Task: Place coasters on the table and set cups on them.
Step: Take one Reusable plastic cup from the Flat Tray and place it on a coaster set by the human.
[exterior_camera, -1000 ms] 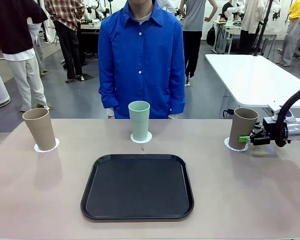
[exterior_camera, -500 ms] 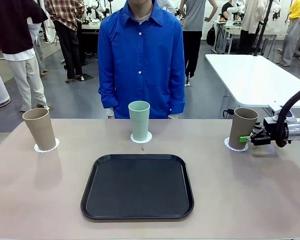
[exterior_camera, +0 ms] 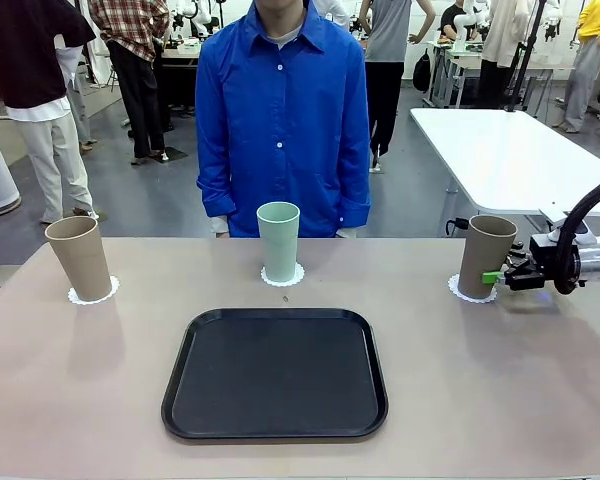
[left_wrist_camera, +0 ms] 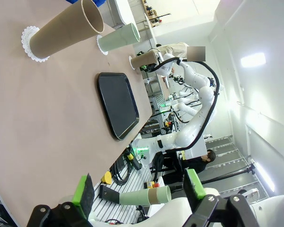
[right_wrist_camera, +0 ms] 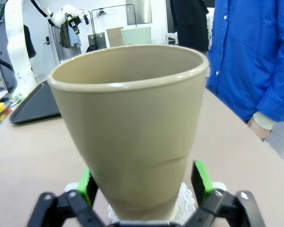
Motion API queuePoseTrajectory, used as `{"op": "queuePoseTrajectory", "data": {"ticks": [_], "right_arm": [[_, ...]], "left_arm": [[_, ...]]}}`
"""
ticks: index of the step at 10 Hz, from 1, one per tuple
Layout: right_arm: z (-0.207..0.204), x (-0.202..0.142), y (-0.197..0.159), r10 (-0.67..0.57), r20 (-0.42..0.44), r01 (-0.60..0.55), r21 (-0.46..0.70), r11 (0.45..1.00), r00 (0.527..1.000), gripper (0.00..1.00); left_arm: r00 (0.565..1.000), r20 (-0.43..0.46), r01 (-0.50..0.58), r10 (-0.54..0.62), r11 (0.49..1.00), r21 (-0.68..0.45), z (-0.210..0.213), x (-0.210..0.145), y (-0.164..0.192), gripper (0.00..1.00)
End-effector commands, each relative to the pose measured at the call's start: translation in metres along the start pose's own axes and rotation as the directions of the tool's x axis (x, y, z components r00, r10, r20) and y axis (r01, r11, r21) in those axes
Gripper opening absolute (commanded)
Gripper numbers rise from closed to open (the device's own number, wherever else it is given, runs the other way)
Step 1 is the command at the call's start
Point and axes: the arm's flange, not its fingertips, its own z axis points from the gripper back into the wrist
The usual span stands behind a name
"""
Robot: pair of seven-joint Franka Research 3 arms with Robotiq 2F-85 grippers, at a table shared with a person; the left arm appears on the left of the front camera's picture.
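Right gripper, jaws apart, flanks the tan cup on its coaster near the table's right edge, while left gripper hangs open

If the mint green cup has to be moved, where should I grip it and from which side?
Grip the mint green cup around its lower wall, coming in level from the robot's side, over the black tray. It stands upright on its coaster, narrows toward the base, and has no handle; the person stands right behind it.
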Motion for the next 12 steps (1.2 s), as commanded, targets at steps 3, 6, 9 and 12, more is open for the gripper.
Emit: {"op": "queuePoseTrajectory", "data": {"ticks": [3,6,9,12], "right_arm": [[0.015,-0.001,-0.007,-0.031,-0.015,0.032,0.039,0.999,0.999,1.0],[0.018,-0.003,-0.008,-0.04,-0.024,0.042,0.047,0.998,0.999,1.0],[0.024,-0.003,-0.007,-0.059,-0.035,0.062,0.097,0.993,0.998,1.0],[0.043,-0.001,-0.006,-0.067,-0.04,0.069,0.068,0.995,0.997,1.0]], "left_arm": [[1.0,0.004,-0.016,0.016,1.0,0.011,0.0,0.0,-0.003,1.0],[1.0,0.004,-0.016,0.016,1.0,0.011,0.0,0.0,-0.003,1.0],[1.0,0.004,-0.016,0.016,1.0,0.011,0.0,0.0,-0.003,1.0],[1.0,0.004,-0.016,0.016,1.0,0.011,0.0,0.0,-0.003,1.0]]}}
